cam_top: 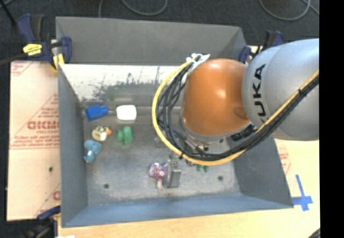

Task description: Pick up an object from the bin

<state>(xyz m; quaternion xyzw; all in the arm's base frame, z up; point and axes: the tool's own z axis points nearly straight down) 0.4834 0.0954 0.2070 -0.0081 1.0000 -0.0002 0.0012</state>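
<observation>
My gripper (173, 177) reaches down to the bin floor near the front middle, just below the orange wrist cover. A small purple and white toy (156, 171) lies right against its left side, touching or nearly touching it. Whether the toy sits inside the gripper I cannot tell. A small dark green piece (202, 167) peeks out from under the arm, just right of the gripper.
In the left half of the bin lie a green figure (124, 135), a white block (126, 113), a blue block (96, 112), a round cream toy (99, 134) and a light blue piece (91, 150). The arm and its cables cover the bin's right half.
</observation>
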